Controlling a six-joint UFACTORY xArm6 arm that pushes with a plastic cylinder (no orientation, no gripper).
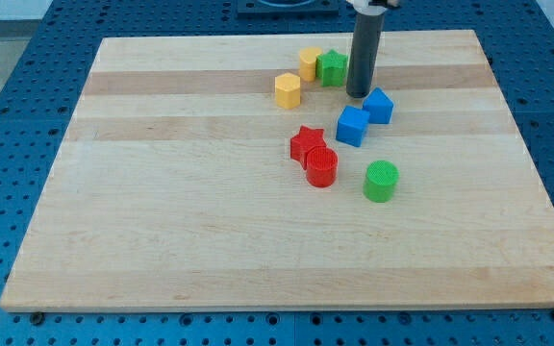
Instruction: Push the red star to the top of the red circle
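Red star (pixel 306 142) touching red circle (pixel 321 166), above it; tool: my tip (pixel 357 95) bare rod, beside blue block (pixel 379 105).

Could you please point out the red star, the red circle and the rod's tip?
red star block (pixel 306 142), camera view, top face.
red circle block (pixel 321 164), camera view, ribbed top face.
my tip (pixel 358 95), camera view, rod's lower end.

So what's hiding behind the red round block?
The red star sits just behind the red circle, toward the view's top-left, touching it. The circle covers the star's lower right edge. My tip is farther up, beside the blue blocks.
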